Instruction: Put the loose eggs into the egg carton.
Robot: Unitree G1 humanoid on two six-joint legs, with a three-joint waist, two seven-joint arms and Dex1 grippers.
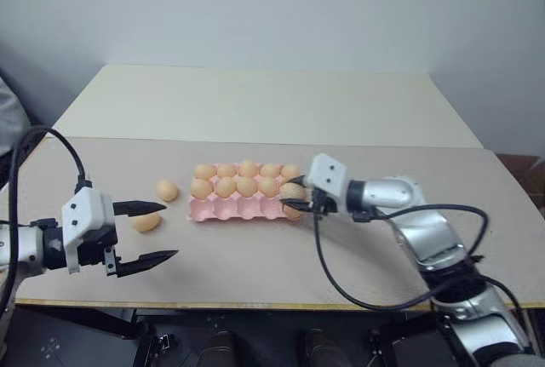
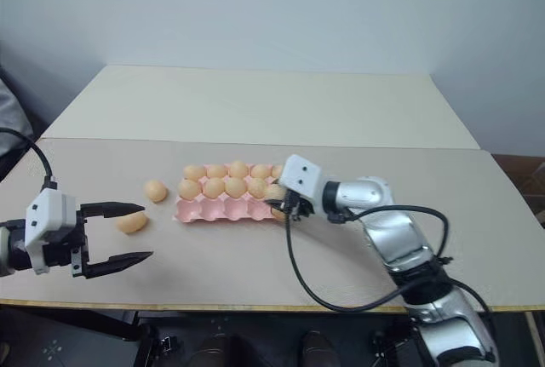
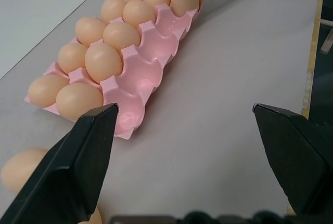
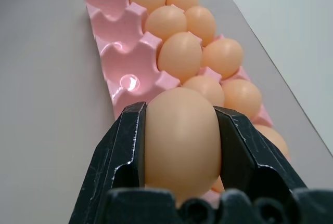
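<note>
We see the right gripper (image 4: 179, 146) clamped on one egg (image 4: 180, 135), held just above the right end of the pink egg carton (image 1: 243, 208) on the worktop (image 1: 341, 256). The carton's two far rows are full (its near row has bare cups). Two loose eggs (image 1: 167, 190) lie left of it, one (image 1: 146, 222) by the left gripper (image 1: 146, 232), which gapes wide and holds nothing.

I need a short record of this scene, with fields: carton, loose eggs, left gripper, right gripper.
carton: pink egg carton on the table; two far rows filled, near row has free cups
loose eggs: two on the table, one beside the carton, one by the left gripper
left gripper: left gripper open, holding nothing
right gripper: right gripper shut on an egg at the carton's right end
</note>
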